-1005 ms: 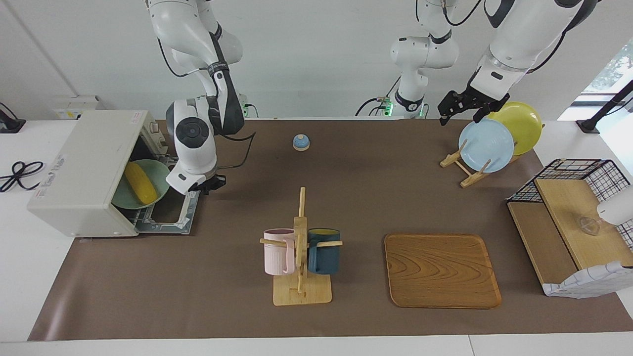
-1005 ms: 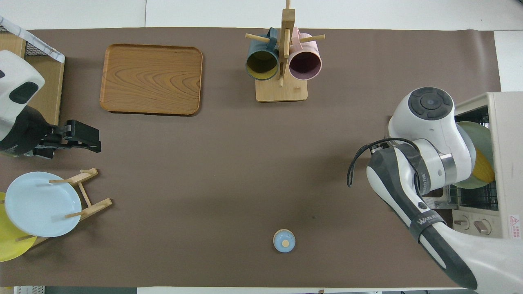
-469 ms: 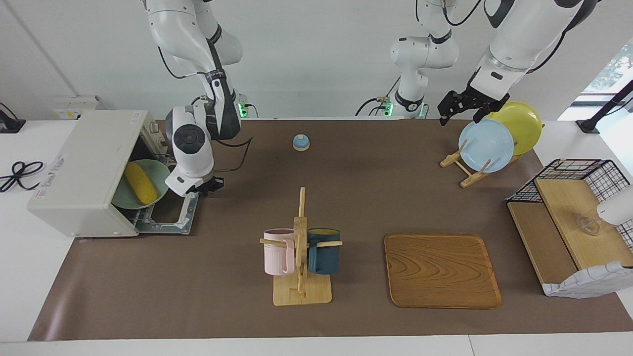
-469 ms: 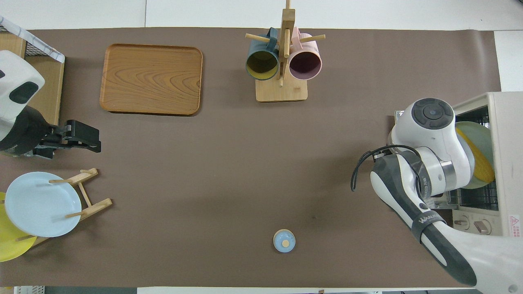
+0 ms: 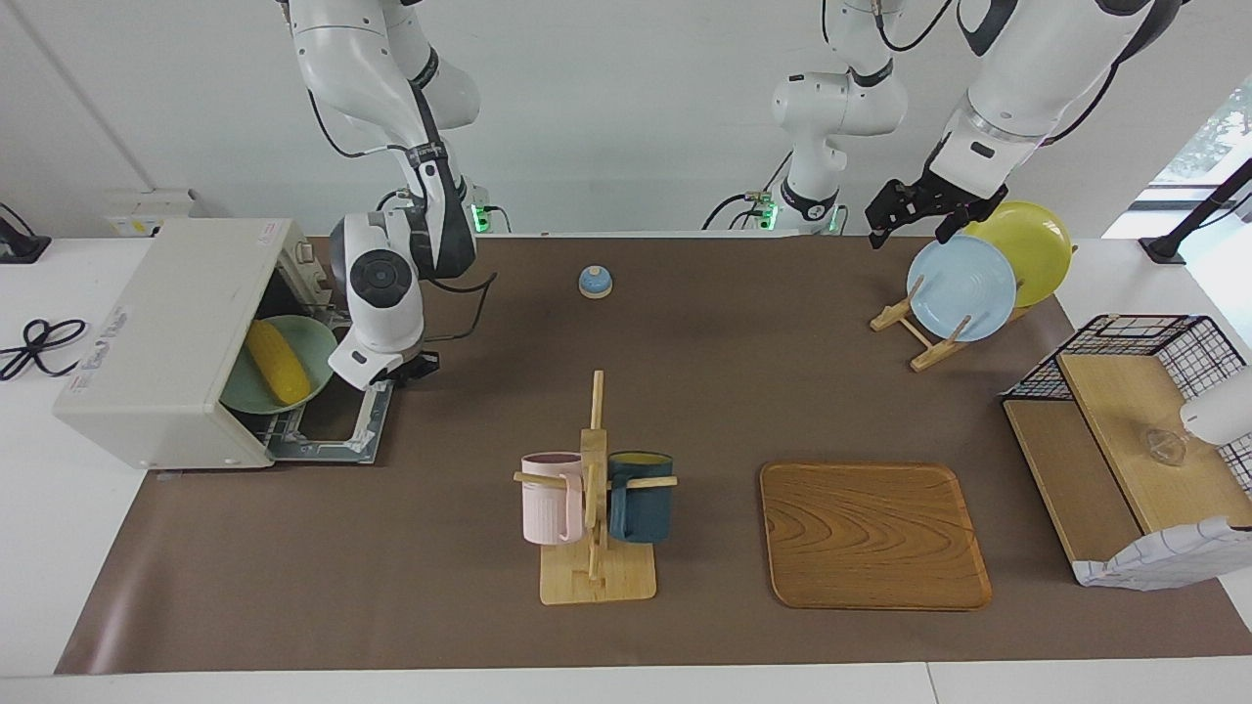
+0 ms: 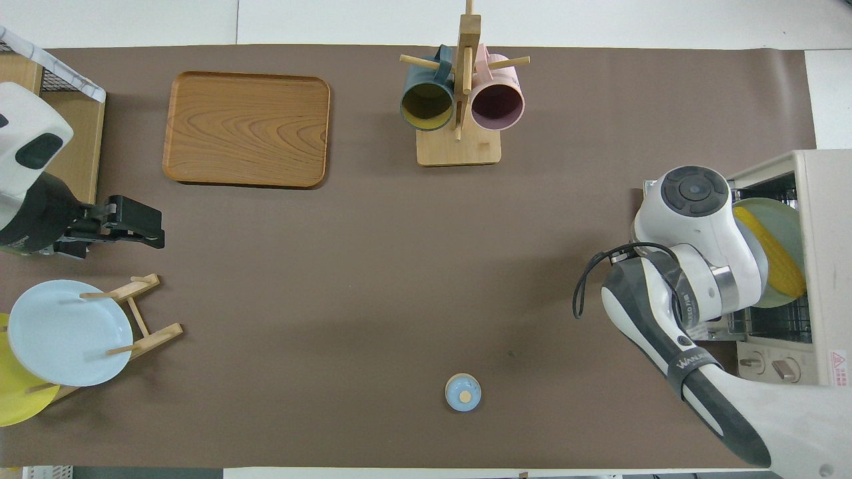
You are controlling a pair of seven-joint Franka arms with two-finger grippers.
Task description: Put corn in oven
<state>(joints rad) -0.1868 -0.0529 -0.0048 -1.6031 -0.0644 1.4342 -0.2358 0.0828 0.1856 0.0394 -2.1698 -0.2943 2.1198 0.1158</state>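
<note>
The yellow corn point(image 5: 276, 363) lies on a pale green plate point(image 5: 315, 344) on the rack inside the off-white oven point(image 5: 166, 332), at the right arm's end of the table. The oven's door point(image 5: 337, 430) hangs open and flat. The corn also shows in the overhead view point(image 6: 775, 259), partly covered by the arm. My right gripper point(image 5: 406, 370) is just over the door's edge nearer the table's middle, apart from the corn and holding nothing. My left gripper point(image 5: 915, 220) waits open and empty over the plate rack.
A mug rack point(image 5: 597, 489) with a pink and a dark blue mug stands mid-table. A wooden tray point(image 5: 873, 535) lies beside it. A small blue bell point(image 5: 595, 282) sits near the robots. A blue plate point(image 5: 961, 287), a yellow plate point(image 5: 1037, 244) and a wire basket point(image 5: 1135, 430) are at the left arm's end.
My right arm's wrist has shifted slightly toward the robots by the oven door, uncovering more of the corn from above. Corn, plate and left arm have not moved.
</note>
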